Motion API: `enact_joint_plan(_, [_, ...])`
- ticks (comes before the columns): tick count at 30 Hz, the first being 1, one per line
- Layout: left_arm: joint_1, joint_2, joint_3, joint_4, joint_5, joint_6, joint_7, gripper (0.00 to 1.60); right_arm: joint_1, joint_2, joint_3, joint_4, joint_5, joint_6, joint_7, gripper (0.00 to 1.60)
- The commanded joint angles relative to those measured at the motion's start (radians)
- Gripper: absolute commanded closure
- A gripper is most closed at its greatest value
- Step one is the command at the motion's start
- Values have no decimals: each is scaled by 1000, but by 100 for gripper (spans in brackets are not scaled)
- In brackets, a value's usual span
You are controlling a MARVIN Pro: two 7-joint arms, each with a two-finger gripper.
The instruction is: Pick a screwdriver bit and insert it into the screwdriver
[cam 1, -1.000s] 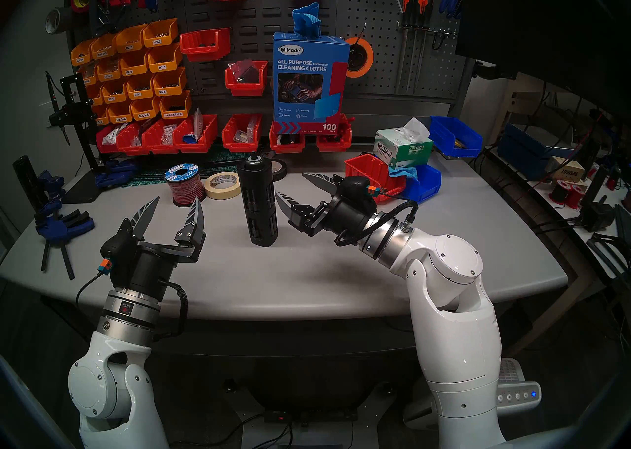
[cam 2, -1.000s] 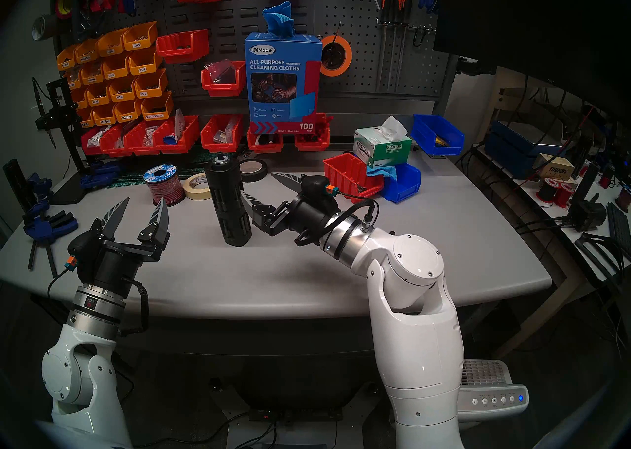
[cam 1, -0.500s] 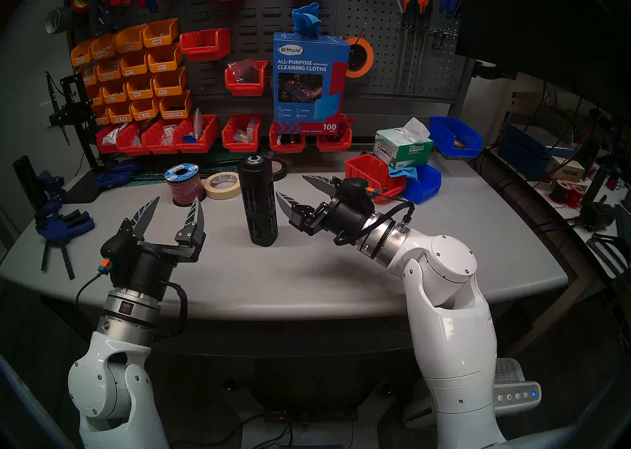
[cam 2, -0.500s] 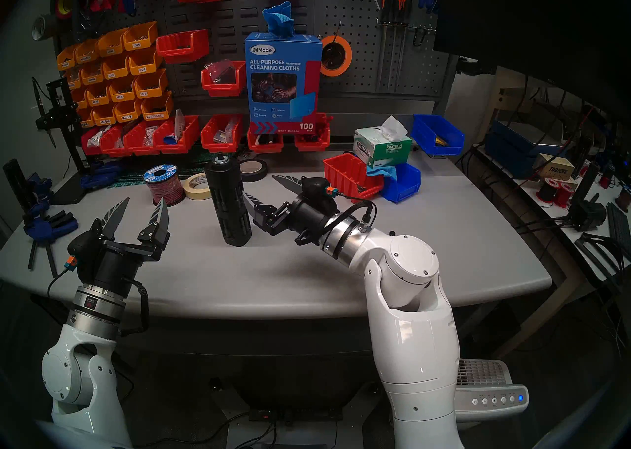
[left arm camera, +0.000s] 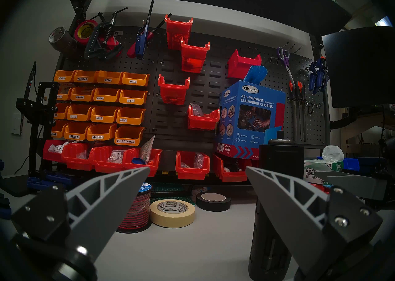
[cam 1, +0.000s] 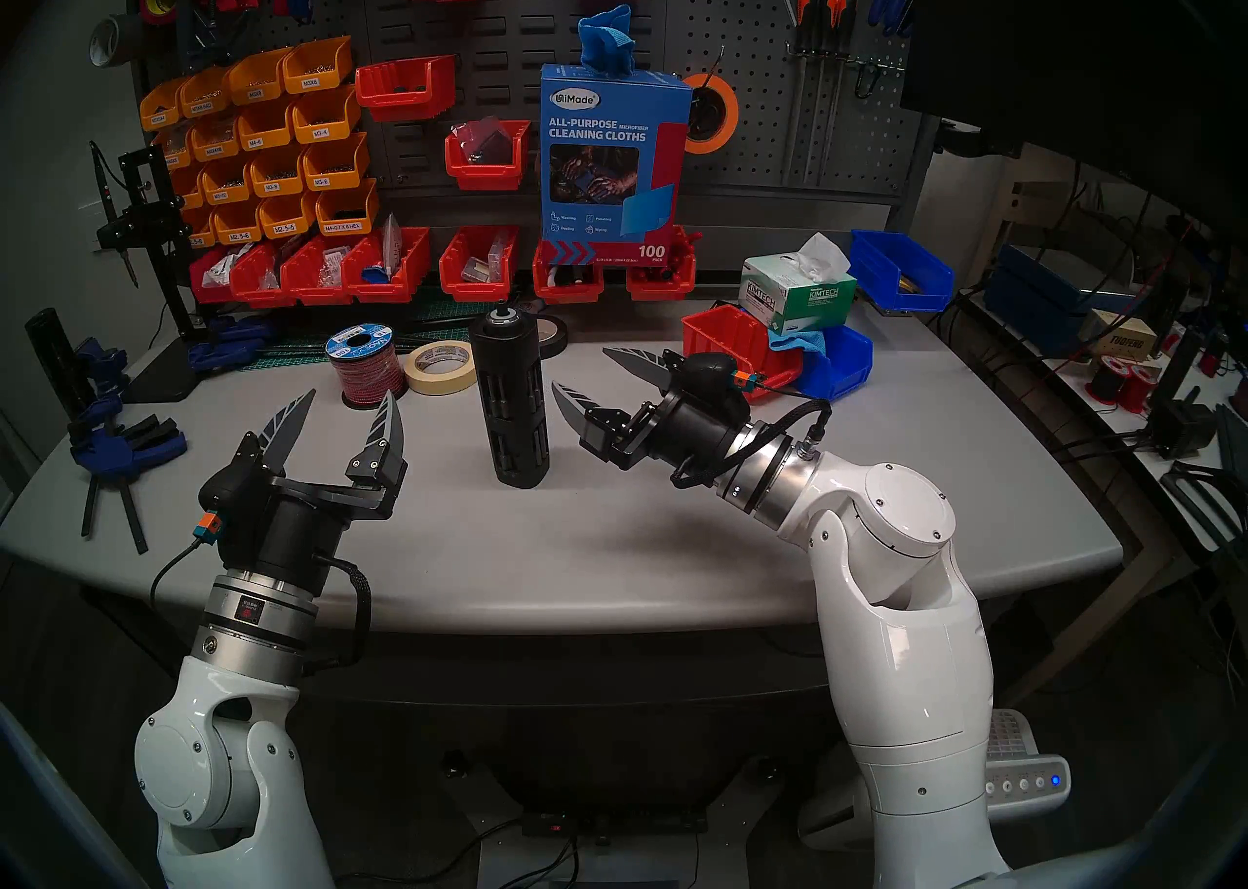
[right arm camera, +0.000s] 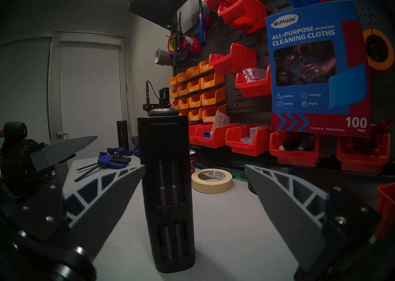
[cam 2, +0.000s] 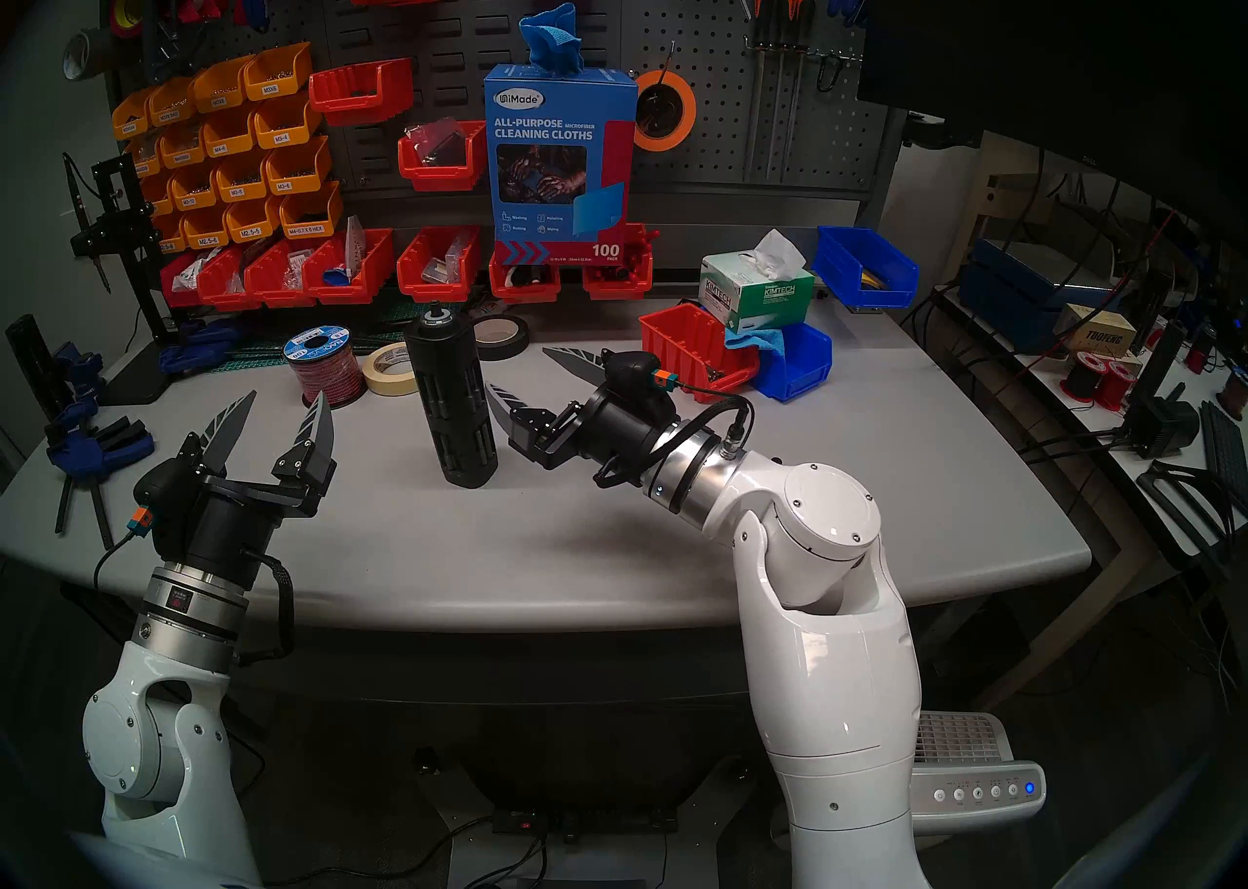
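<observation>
Right claw [cam 1: 578, 369] slightly farther right of the screwdriver [cam 1: 510, 401].

In the left wrist view, a finger [left arm camera: 295, 216] hides perhaps half the screwdriver [left arm camera: 282, 167].

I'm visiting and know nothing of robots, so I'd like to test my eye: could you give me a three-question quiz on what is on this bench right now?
1. True or false: the right pincer grips the black screwdriver.
2. Which lies nearer the screwdriver: (a) the cream tape roll or (b) the green tissue box?
3. Fill in: the screwdriver stands ___ on the table.

Key
1. False: its jaws are open, and it stops short of the screwdriver. The left pincer is open and empty too.
2. (a).
3. Upright. Thin metal bits sit in its side slots.
</observation>
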Motion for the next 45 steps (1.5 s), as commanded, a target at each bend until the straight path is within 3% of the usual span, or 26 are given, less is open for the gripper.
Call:
enact_joint_plan(1, [-2, -2, -1, -33, -2, -7, 1, 0, 3, 27, 15, -8, 10, -7, 33, 0])
enact_joint_plan(7, [-2, -2, -1, -33, -2, -7, 1, 0, 19, 45, -1, 32, -14, -38, 52, 0])
enact_joint_plan(20, [-3, -1, -1, -32, -2, -7, 1, 0, 78, 13, -25, 142, -27, -89, 51, 10])
enact_joint_plan(22, [-3, -1, -1, -32, -2, -7, 1, 0, 85, 11, -25, 151, -24, -92, 55, 35])
enact_joint_plan(24, [-3, -1, -1, -32, -2, -7, 0, 0, 91, 10, -26, 157, -22, -93, 60, 46])
enact_joint_plan(25, [-3, -1, -1, -32, -2, -7, 1, 0, 93, 10, -26, 158, -22, -94, 61, 81])
enact_joint_plan(29, [-3, -1, -1, -32, -2, -7, 1, 0, 97, 9, -27, 162, -18, -96, 69, 97])
enact_joint_plan(34, [-3, -2, -1, -33, -2, -7, 1, 0, 95, 7, -31, 170, -14, -90, 78, 103])
enact_joint_plan(42, [-2, -2, -1, -33, -2, -7, 1, 0, 98, 2, -43, 200, -15, -87, 90, 98])
enact_joint_plan(45, [-3, -2, -1, -33, -2, -7, 1, 0, 100, 0, -46, 207, -16, -86, 92, 88])
